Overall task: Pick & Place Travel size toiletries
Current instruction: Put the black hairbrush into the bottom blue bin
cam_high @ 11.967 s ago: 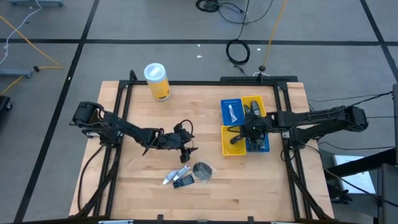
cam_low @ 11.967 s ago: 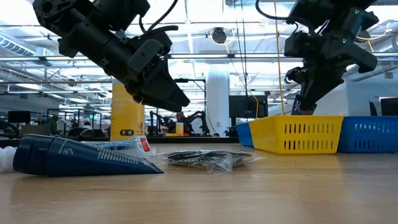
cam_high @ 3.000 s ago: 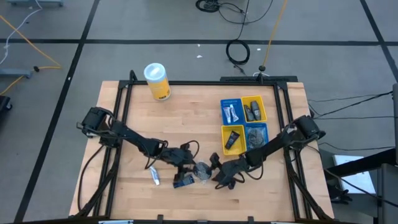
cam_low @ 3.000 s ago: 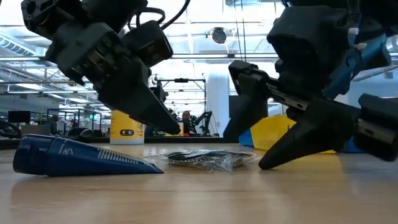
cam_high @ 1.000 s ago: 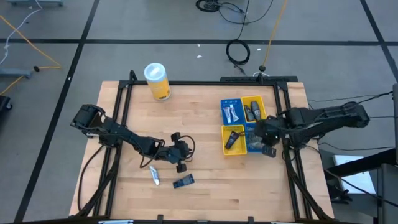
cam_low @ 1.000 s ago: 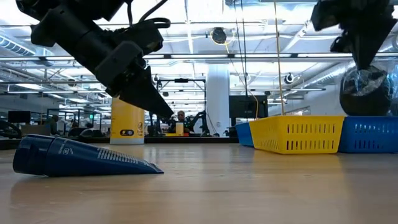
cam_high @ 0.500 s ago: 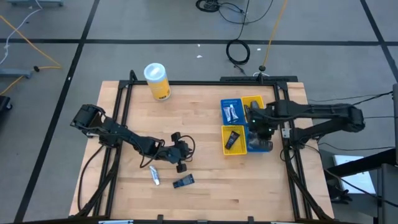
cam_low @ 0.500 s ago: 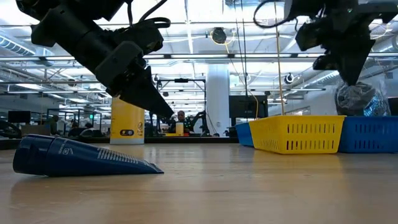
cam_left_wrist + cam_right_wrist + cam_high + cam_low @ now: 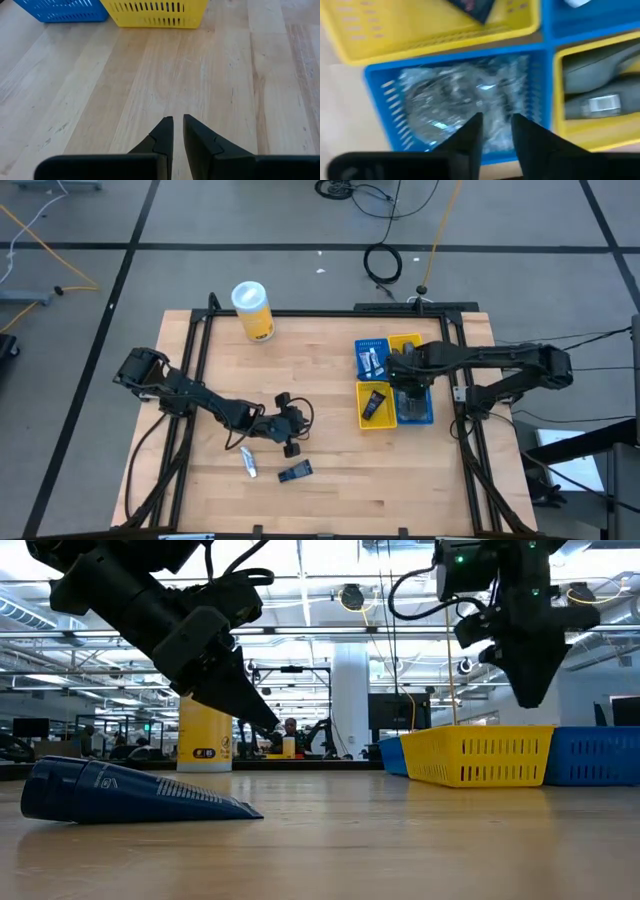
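Hovering over the blue-and-yellow tray (image 9: 363, 402) at the desk's (image 9: 320, 490) right side, your right tool (image 9: 411, 383) had its fingers (image 9: 468, 135) a little apart and gripped nothing; a crinkly clear-wrapped pouch (image 9: 455, 102) lay directly below them in a blue compartment. A dark packet (image 9: 373, 404) sat in the yellow compartment beside it, grey items (image 9: 597, 98) in the other yellow one, and two white tubes (image 9: 372, 361) in the far blue one. Your left tool (image 9: 292, 430) hung above the desk's middle, fingers (image 9: 161, 136) nearly together with a thin gap, empty. Near it on the wood lay a thin white tube (image 9: 247, 462) and a dark blue packet (image 9: 294, 473). A yellow canister (image 9: 253, 311) stood at the far edge.
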You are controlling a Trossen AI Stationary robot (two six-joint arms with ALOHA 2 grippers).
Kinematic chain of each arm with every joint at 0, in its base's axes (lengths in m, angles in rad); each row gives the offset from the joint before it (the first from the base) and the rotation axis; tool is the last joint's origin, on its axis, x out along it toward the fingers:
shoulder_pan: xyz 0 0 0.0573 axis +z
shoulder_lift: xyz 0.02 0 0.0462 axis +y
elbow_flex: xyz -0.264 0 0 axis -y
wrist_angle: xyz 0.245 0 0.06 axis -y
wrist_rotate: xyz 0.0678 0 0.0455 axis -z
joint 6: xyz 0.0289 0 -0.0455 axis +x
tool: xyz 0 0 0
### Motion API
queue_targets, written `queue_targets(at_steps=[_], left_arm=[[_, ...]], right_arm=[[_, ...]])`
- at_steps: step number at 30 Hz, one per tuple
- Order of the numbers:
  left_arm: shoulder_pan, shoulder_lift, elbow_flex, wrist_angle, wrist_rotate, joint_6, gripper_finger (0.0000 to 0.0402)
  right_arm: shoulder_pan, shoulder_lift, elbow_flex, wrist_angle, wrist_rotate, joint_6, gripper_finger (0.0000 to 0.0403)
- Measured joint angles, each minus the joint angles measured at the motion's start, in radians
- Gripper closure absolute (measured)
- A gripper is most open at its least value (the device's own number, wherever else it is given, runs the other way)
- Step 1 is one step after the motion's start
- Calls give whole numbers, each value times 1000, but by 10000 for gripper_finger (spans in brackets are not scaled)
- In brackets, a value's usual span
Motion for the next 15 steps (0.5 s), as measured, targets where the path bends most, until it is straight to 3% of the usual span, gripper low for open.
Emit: queue_targets(at_steps=[4, 7, 11, 15], left_arm=[[0, 0, 0, 0, 0, 0, 357], [0, 0, 0, -1, 0, -1, 357], [0, 0, 1, -9, 0, -8, 357], [-7, 0, 1, -20, 0, -23, 357]], right_arm=[[0, -18, 0, 8, 82, -10, 274], [4, -51, 0, 9, 137, 105, 258], [53, -100, -36, 53, 203, 340, 262], [117, -154, -164, 104, 255, 555, 291]])
